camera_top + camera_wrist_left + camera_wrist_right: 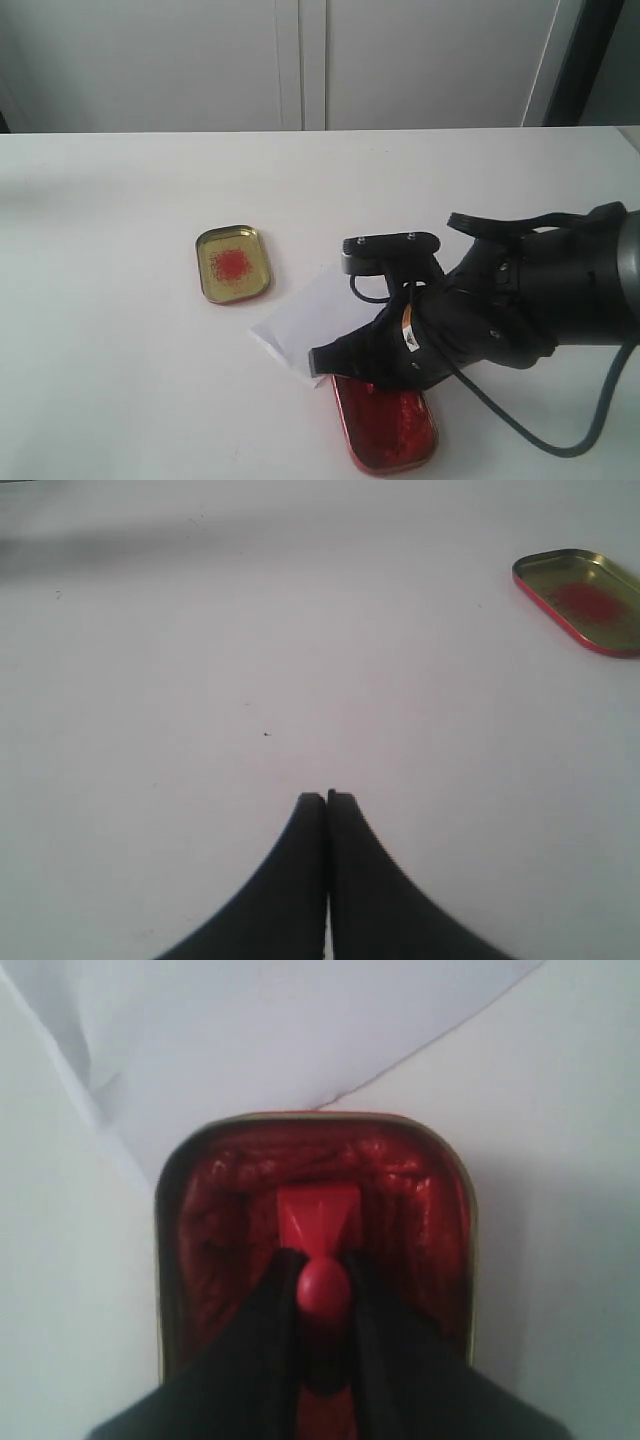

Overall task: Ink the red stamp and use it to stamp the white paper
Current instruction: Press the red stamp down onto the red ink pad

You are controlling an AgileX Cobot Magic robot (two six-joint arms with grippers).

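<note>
A matte white table (120, 300) is filling the scene, with pale cabinet doors (300, 60) running along behind it and a dark upright strip standing at the far right. On the table, a gold tin (233, 263) with a red smudge is lying open left of centre. The white paper (310, 325) is lying askew beside it, one corner reaching the rim of the red ink tin (392, 432) nearest the camera.

The right gripper (335, 358) is reaching down over the ink tin, its jaws standing narrow and pinching the red stamp (318, 1222) by its rounded knob. The stamp is showing glossy red, with a short neck widening to a flat square base. That base is sitting inside the tin, down on the lumpy wet paste near the end closest to the paper. In the exterior view the gripper is hiding the stamp.

The left gripper (327, 802) is hanging over bare table, fingers pressed together and holding nothing.
</note>
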